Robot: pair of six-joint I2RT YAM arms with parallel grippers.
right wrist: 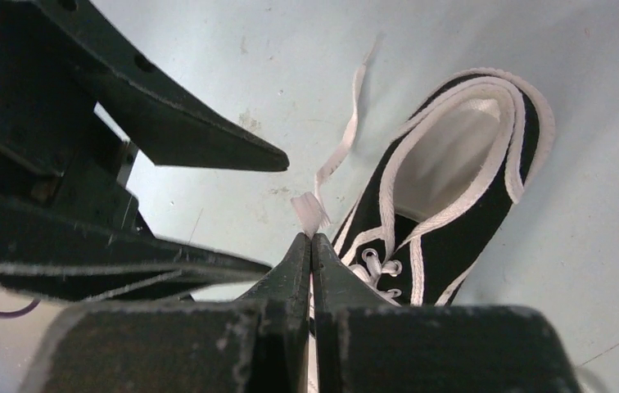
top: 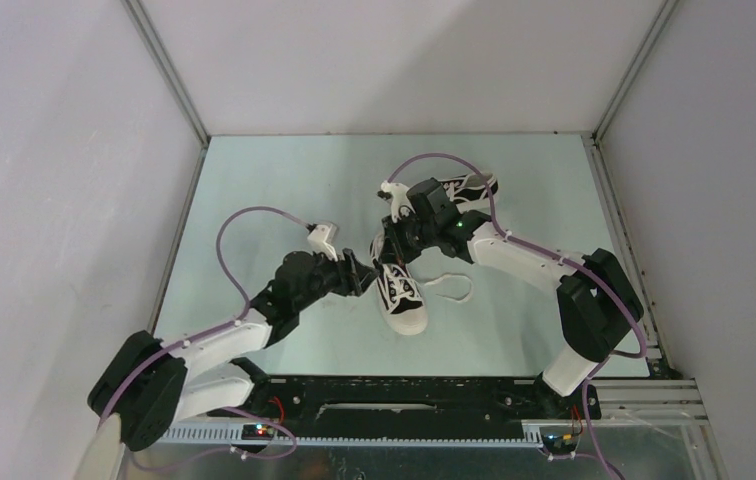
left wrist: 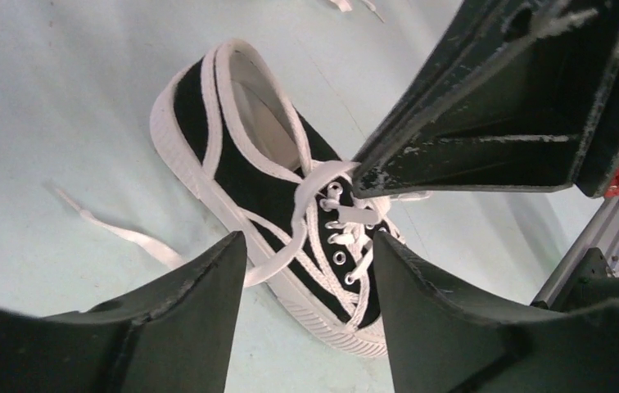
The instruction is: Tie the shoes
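While the right gripper [right wrist: 311,239] was pinched tight on a lace [right wrist: 310,214] of the near shoe [top: 401,292], mid-table [top: 284,180], the left gripper [left wrist: 308,239] stood wide and empty at that shoe's nine o'clock. No knot showed; the tying looked barely begun. Two shoes were counted. The second shoe [top: 474,187] lay at one o'clock, its laces unreadable. Two grippers were at work.
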